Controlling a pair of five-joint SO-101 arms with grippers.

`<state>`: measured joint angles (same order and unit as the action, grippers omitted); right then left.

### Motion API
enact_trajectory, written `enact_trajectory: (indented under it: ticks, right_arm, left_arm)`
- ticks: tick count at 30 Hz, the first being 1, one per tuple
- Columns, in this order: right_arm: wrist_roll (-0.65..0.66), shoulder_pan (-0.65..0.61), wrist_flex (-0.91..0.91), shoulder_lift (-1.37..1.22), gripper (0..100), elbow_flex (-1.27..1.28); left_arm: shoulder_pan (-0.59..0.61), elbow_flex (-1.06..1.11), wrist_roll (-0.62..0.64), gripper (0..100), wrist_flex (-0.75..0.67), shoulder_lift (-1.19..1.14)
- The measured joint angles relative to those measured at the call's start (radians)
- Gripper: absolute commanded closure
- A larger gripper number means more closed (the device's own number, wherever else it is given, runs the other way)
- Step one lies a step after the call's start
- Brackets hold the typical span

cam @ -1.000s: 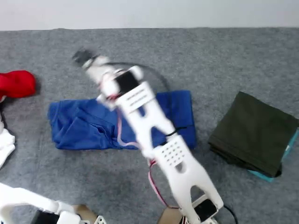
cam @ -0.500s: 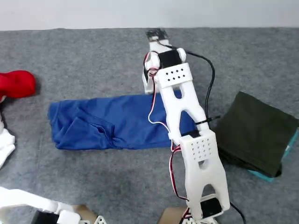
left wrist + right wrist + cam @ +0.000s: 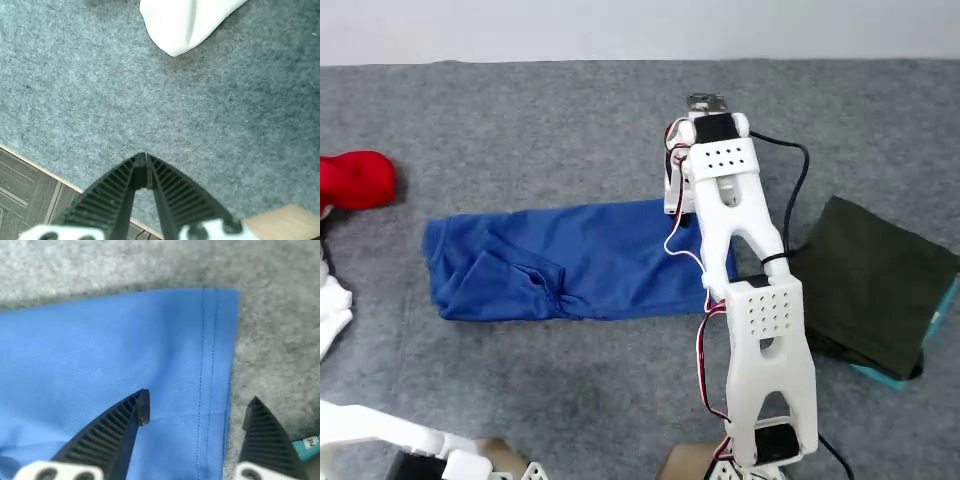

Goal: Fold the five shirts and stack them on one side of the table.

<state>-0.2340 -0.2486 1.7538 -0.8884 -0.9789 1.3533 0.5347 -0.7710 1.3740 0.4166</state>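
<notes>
A blue shirt [image 3: 570,262] lies folded into a long band across the middle of the grey table. My right gripper [image 3: 200,407] hovers open over its right hem, one finger [image 3: 135,415] above the blue cloth [image 3: 125,350] and the other past the stitched edge. In the high view the right gripper [image 3: 676,192] sits at the shirt's far right corner. A dark green folded shirt [image 3: 868,285] rests at the right. A red shirt [image 3: 356,180] and a white shirt [image 3: 330,305] lie at the left edge. My left gripper [image 3: 146,159] is shut above bare felt near the white shirt [image 3: 182,20].
A teal folded item [image 3: 938,315] peeks out under the green shirt, also seen as a teal edge [image 3: 307,446] in the right wrist view. The table's front edge [image 3: 35,167] and wooden floor lie just behind my left gripper. The left arm [image 3: 380,432] rests at the front left.
The right arm has swung from over the shirt's left-middle to its far right corner. The blue shirt and the left arm have stayed put.
</notes>
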Motion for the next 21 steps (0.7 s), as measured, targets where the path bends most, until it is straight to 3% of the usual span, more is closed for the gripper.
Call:
enact_trajectory:
  ticks: [14, 16, 20, 21]
  right_arm:
    - [0.000, -0.005, 0.000, -0.176, 69.8, -0.002]
    - [0.000, -0.008, 0.000, -0.187, 76.6, -0.009]
    - [0.029, -0.025, 0.000, -0.187, 99.2, -0.011]
    - [0.040, -0.028, 0.000, -0.184, 98.9, -0.011]
  left_arm:
    - [-0.055, 0.000, 0.000, 100, 0.000, 0.000]
    - [-0.055, 0.000, 0.000, 100, 0.000, 0.000]
    - [-0.055, 0.000, 0.000, 100, 0.000, 0.000]
    - [-0.055, 0.000, 0.000, 100, 0.000, 0.000]
